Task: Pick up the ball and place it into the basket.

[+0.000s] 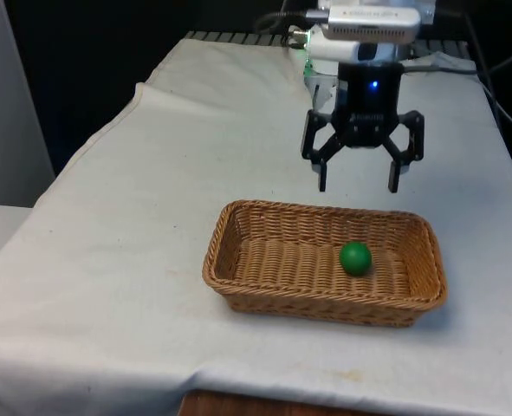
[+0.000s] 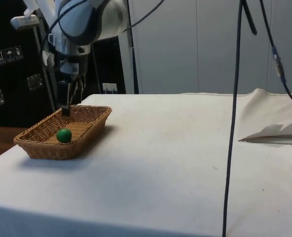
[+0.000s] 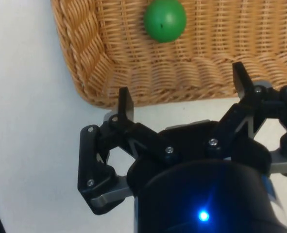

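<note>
The green ball (image 1: 355, 257) already lies inside the wicker basket (image 1: 238, 290), towards the front view's right, with the pincer (image 1: 360, 180) wide open and empty above the basket's far rim. The likeliest slip is a downward move catching that rim and dragging the basket across the bench (image 1: 108, 286), jolting the ball. No brand, label or writing can be read on any of these.

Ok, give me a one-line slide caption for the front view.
Green ball resting inside the wicker basket, with the open, empty gripper raised above the basket's far rim.
</note>
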You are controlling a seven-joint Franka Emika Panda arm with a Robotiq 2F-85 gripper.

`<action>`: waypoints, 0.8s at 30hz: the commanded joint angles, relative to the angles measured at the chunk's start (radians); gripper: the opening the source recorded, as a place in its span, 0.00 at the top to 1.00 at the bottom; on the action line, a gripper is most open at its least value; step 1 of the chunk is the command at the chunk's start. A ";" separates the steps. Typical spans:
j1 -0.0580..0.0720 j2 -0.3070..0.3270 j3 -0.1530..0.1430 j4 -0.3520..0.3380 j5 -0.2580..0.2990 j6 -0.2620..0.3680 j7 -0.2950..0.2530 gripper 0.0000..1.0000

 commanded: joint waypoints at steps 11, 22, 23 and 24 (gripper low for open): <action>0.020 -0.084 -0.015 -0.089 -0.055 0.000 0.043 0.00; 0.022 -0.148 -0.013 -0.149 -0.094 -0.006 0.077 0.00; 0.022 -0.154 -0.013 -0.154 -0.097 -0.006 0.080 0.00; 0.023 -0.160 -0.013 -0.159 -0.101 -0.006 0.083 0.00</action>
